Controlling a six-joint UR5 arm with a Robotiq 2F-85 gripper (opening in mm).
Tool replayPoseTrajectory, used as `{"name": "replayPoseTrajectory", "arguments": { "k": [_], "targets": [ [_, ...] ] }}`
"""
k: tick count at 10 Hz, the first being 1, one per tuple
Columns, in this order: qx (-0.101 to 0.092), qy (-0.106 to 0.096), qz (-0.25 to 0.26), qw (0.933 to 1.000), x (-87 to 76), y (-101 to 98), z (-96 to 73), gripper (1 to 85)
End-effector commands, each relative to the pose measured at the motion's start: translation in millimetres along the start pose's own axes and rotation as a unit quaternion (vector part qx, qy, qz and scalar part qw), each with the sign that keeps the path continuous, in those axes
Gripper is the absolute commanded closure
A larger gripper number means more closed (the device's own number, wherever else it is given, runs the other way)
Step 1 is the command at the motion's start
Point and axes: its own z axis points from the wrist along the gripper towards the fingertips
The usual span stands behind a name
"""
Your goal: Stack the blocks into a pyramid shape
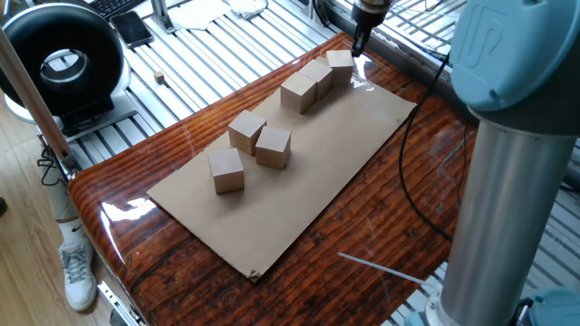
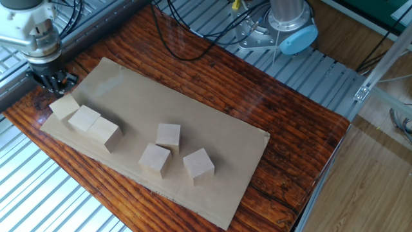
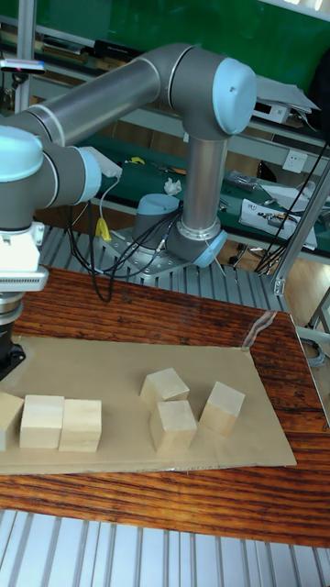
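Blocks number six, all lying flat on a brown cardboard sheet (image 2: 193, 109) that covers the middle of the glossy wooden counter (image 2: 302, 129); none sits on another. They fall into two groups of three.

One group forms a touching row at the end of the sheet nearest the tool: the end block (image 2: 64, 106) (image 1: 340, 62) (image 3: 7, 420), the middle block (image 2: 84, 118) (image 1: 318, 74) (image 3: 42, 421) and the inner block (image 2: 104, 133) (image 1: 297, 92) (image 3: 81, 425). The end block is turned slightly askew against its neighbour.

The second group sits loosely clustered further along the sheet, well apart from the row: one block (image 2: 168, 136) (image 1: 246, 130) (image 3: 164, 386), a second (image 2: 155, 159) (image 1: 273, 146) (image 3: 173, 426) just beside it, and a third (image 2: 198, 165) (image 1: 227, 170) (image 3: 222, 408) close by. In the tall fixed view the three look nearly touching.

The tool (image 2: 55, 81) (image 1: 360, 38) hangs at the sheet's corner, right beside the end block of the row. Its dark fingers point down, but I cannot tell whether they are spread or closed, nor whether they touch the block. It holds nothing that shows.

One tiny tan cube (image 1: 159, 79) lies off the counter on the slatted metal surface.
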Motion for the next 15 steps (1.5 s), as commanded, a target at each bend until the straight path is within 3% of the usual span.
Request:
{"name": "replayPoseTrajectory", "arguments": {
  "k": [1, 4, 5, 6, 8, 10, 15],
  "targets": [
    [0.004, -0.004, -0.008, 0.9999, -12.0, 7.6, -6.6, 81.3],
    [0.011, -0.004, -0.032, 0.9994, -15.2, 6.4, -5.2, 80.7],
    [0.023, -0.005, -0.045, 0.9987, -15.3, -1.0, -5.8, 80.7],
    [0.061, -0.012, -0.066, 0.9958, -20.6, -20.4, -8.8, 80.7],
    [0.071, -0.018, -0.065, 0.9952, -25.6, -24.2, -10.7, 80.7],
    [0.065, -0.052, -0.053, 0.9951, -44.5, -21.5, -8.6, 80.0],
    [0.092, -0.118, -0.074, 0.986, -88.9, -25.4, -20.8, 77.3]
  ]
}}
